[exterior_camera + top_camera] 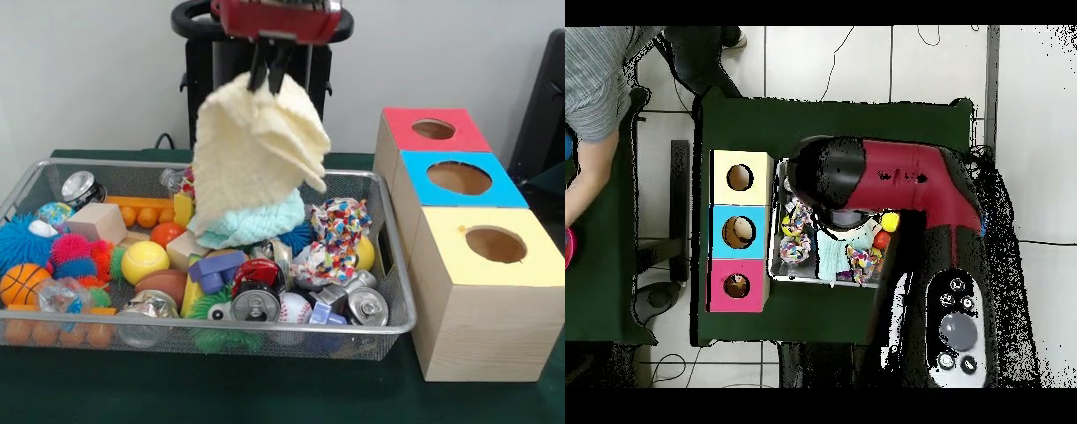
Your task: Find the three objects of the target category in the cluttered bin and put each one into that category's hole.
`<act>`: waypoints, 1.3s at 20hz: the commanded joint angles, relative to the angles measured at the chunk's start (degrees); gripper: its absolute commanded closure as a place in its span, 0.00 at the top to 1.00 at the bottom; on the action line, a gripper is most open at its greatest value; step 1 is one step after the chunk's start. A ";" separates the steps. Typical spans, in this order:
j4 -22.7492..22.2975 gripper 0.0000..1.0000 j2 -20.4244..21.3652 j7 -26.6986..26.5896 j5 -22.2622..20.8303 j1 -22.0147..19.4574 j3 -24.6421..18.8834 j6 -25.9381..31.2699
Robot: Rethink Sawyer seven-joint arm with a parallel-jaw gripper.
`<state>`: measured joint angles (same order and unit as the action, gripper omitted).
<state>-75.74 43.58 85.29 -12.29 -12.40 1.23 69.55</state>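
Front view: my tool [269, 78] pinched shut on top corner of yellow cloth [256, 150], hanging at 12 o'clock over wire bin [395, 323]. Guessing light, floppy, drapes wide. Bunch more fabric so no slip. Boxes' holes at 3 o'clock.

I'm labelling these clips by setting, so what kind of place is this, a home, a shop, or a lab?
Most likely a robotics lab. A red robot arm works over a green-covered table with a wire bin of assorted toys and cans, beside three wooden sorting boxes with colored tops, on a tiled floor with trailing cables.
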 commanded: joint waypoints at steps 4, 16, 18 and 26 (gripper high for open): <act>-0.39 0.00 0.27 -2.02 -0.02 -7.04 -2.71 1.12; 1.95 0.00 -2.13 -3.20 -1.29 -9.66 -5.12 0.78; 1.76 0.00 -2.63 -3.64 -1.37 -10.15 -5.45 -0.27; -0.44 0.00 -5.27 -6.98 -2.14 -13.83 -7.51 -8.62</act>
<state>-73.11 42.84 85.29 -12.92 -23.06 0.50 68.65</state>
